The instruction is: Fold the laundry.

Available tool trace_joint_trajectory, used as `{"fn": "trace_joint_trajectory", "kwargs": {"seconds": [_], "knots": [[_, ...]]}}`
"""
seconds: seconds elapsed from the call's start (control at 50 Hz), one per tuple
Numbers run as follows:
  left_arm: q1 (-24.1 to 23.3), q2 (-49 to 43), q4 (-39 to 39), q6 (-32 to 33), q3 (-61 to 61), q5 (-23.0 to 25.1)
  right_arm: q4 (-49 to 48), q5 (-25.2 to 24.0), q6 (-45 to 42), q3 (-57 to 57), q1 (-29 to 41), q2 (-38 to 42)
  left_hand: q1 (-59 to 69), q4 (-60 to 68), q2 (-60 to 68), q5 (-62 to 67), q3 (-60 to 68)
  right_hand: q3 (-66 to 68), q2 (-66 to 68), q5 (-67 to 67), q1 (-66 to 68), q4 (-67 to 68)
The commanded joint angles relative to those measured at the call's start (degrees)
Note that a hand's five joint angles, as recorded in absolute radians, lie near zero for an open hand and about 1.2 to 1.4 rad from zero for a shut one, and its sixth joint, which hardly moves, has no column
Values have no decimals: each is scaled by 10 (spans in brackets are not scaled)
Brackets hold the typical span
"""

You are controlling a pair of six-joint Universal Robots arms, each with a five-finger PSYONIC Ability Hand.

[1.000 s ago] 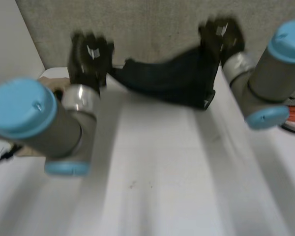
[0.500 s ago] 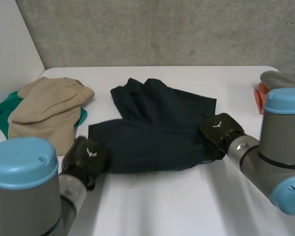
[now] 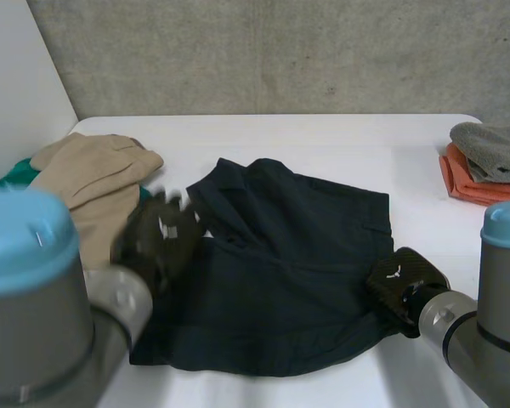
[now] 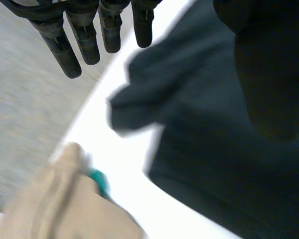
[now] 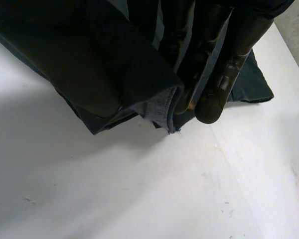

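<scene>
Your right hand [image 3: 404, 285] is clamping: its fingers [image 5: 229, 64] and thumb are pressing together on a fold of the dark navy garment [image 5: 162, 107], with the cloth's edge showing just at the fingertips. The rest of that garment is lying spread on the white table [image 3: 323, 144], running away from those fingers toward the other arm.

Your left hand [image 3: 161, 238] is holding nothing: its fingers [image 4: 87, 40] are straight and apart. They are hovering over the opposite edge of the garment, and a rumpled flap of the cloth is lying just past the fingertips and apart from them. Whether the palm is touching the cloth, you cannot tell.

Beyond the left fingers, on the side away from the garment, a beige garment [image 3: 89, 183] is lying on a green cloth [image 3: 4, 183]. Well apart from the right fingers, at the table's far corner, a grey cloth [image 3: 493, 144] is resting on an orange one [image 3: 463, 178].
</scene>
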Motion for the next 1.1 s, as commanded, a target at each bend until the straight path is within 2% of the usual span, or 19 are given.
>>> {"fn": "trace_joint_trajectory", "kwargs": {"seconds": [0.02, 0.06, 0.1, 0.22, 0.28, 0.34, 0.42, 0.46, 0.48, 0.5, 0.52, 0.54, 0.6, 0.68, 0.78, 0.96, 1.02, 1.04, 1.1], "knots": [[97, -105, 97, 0, 116, 187, -31, -5, 11, 28, 0, 2, 46, 39, 39, 30, 35, 122, 119, 137, 194, 116], [117, -161, 108, 1, 168, 240, -41, -6, 24, 30, 1, 3, 112, 104, 104, 95, 100, 122, 119, 137, 194, 116], [127, -201, 107, 0, 204, 264, -46, -6, 32, 32, 2, 6, 125, 118, 118, 109, 114, 122, 119, 137, 194, 116], [148, -357, 102, 2, 348, 286, -48, -6, 45, 33, 7, 8, 149, 141, 142, 133, 138, 122, 119, 137, 194, 116], [149, -403, 102, 2, 388, 298, -54, -5, 45, 34, 7, 8, 156, 148, 148, 140, 144, 122, 119, 137, 194, 116], [152, -453, 99, 1, 429, 308, -60, -3, 45, 36, 6, 8, 231, 224, 224, 215, 220, 122, 119, 137, 194, 116], [153, -476, 84, 1, 442, 309, -65, -3, 45, 40, 1, 9, 371, 363, 363, 354, 359, 122, 119, 137, 194, 116], [153, -475, 81, 0, 440, 306, -65, -3, 45, 41, 0, 9, 602, 595, 595, 586, 591, 122, 119, 137, 194, 116], [153, -473, 81, 0, 439, 304, -65, -3, 45, 41, 0, 8, 680, 672, 672, 664, 668, 122, 119, 137, 194, 116], [153, -469, 81, 0, 436, 292, -66, -4, 45, 41, 0, 8, 690, 683, 683, 674, 679, 122, 119, 137, 194, 116], [153, -466, 81, 0, 433, 280, -67, -3, 45, 41, 0, 8, 690, 683, 683, 674, 679, 122, 119, 137, 194, 116], [153, -455, 81, 1, 424, 241, -68, -3, 45, 41, 0, 8, 690, 683, 683, 674, 679, 122, 119, 137, 194, 116], [153, -419, 82, 6, 393, 168, -70, -2, 45, 41, 1, 8, 690, 683, 683, 674, 679, 122, 119, 137, 194, 116], [152, -383, 83, 30, 339, 120, -69, 0, 46, 41, 4, 8, 690, 683, 683, 674, 679, 122, 119, 137, 194, 116], [144, -364, 83, 69, 296, 97, -69, 1, 62, 41, 7, 8, 690, 683, 683, 674, 679, 122, 119, 137, 194, 116], [132, -367, 84, 68, 290, 49, -66, -1, 85, 40, 7, 8, 690, 683, 683, 674, 679, 122, 119, 137, 194, 116], [125, -363, 83, 71, 286, 46, -65, -2, 86, 40, 7, 7, 176, 168, 168, 160, 164, 122, 119, 137, 194, 116], [122, -362, 83, 72, 286, 44, -66, -1, 87, 40, 7, 7, 108, 100, 100, 91, 96, 122, 119, 137, 194, 116], [112, -340, 79, 68, 270, 33, -68, -1, 88, 39, 4, 7, 109, 101, 101, 92, 97, 122, 119, 137, 194, 116]]}}
